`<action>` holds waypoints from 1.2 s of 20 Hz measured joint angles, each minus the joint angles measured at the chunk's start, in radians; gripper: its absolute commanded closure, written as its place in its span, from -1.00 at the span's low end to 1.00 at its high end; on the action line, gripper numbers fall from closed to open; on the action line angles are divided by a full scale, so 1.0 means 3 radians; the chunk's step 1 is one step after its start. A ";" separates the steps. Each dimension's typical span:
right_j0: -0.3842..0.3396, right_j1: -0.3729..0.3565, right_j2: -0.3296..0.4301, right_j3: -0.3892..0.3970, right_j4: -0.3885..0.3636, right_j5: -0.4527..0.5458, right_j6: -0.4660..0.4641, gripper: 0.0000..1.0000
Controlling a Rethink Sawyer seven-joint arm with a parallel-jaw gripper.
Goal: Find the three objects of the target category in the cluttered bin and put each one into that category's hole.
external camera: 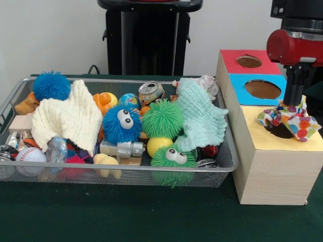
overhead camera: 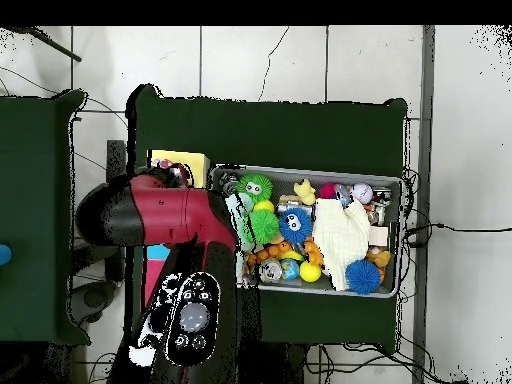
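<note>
A polka-dot cloth (external camera: 288,122) lies bunched over the dark hole in the yellow top (external camera: 308,145) of the wooden box. Its middle peaks up to my gripper (external camera: 292,102), which comes down onto it at a tilt and looks shut on it. Behind the yellow top are a blue top with a hole (external camera: 262,89) and a red top with a hole (external camera: 249,61). In the wire bin (external camera: 126,171) a cream knitted cloth (external camera: 68,118) lies at the left and a mint cloth (external camera: 202,118) at the right. In the overhead view my arm (overhead camera: 160,215) hides the gripper.
The bin (overhead camera: 400,235) also holds blue (external camera: 121,123) and green (external camera: 161,118) fuzzy balls with eyes, a spiky blue ball (external camera: 51,85), a crushed can (external camera: 151,92), a baseball (external camera: 30,154) and a yellow ball (external camera: 157,145). Green felt covers the table (external camera: 151,212).
</note>
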 measured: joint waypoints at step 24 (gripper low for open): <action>0.0000 0.0134 0.0000 0.0001 -0.0004 -0.0041 0.0000 1.00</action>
